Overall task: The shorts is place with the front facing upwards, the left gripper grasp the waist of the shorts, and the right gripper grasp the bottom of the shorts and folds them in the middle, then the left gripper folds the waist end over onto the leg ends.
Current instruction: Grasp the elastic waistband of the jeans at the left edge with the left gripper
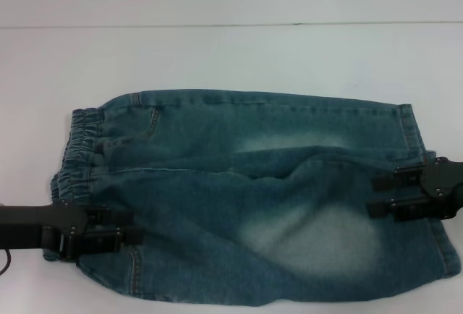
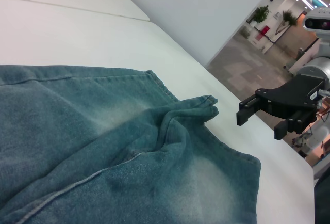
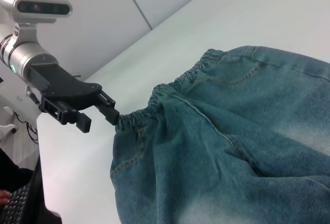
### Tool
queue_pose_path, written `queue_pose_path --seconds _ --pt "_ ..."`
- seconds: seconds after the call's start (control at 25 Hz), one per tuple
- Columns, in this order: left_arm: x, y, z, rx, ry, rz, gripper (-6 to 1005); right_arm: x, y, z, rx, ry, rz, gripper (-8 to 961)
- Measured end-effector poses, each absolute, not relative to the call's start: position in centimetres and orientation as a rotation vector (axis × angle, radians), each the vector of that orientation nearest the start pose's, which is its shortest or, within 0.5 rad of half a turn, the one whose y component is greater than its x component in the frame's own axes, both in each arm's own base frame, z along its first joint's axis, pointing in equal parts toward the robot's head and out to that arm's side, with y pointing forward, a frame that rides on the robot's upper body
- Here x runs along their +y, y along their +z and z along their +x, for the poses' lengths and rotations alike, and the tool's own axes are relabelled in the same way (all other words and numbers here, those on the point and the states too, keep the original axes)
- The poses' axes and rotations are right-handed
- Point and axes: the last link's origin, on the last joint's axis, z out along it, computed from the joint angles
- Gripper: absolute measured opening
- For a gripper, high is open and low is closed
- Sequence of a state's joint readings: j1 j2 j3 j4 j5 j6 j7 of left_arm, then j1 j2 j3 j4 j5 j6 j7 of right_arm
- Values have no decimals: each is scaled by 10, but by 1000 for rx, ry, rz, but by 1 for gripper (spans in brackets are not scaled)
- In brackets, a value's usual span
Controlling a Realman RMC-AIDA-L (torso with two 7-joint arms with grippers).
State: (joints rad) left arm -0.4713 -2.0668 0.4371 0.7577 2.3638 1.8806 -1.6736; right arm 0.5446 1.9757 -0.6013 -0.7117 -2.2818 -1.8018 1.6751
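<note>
Left tool point(image 1: 123, 228) open over waist point(image 1: 76, 147), right tool point(image 1: 380, 194) open over hems point(image 1: 416, 133)

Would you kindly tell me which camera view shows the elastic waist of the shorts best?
The right wrist view: the gathered waist runs unobstructed, with the left claw at its end. The head view shows the waist smaller, at the shorts' left edge. The left wrist view shows only the leg end.
</note>
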Motion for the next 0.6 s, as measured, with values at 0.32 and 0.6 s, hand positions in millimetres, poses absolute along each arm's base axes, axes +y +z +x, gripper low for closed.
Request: queue_pose_path --seconds 0.32,0.6 --pt "270 27 -299 -1193 -604 -2813 521 307 43 287 1021 447 -2888 717" --pt "270 26 -299 -1197 -607 -2814 521 307 43 288 1021 445 -2888 718"
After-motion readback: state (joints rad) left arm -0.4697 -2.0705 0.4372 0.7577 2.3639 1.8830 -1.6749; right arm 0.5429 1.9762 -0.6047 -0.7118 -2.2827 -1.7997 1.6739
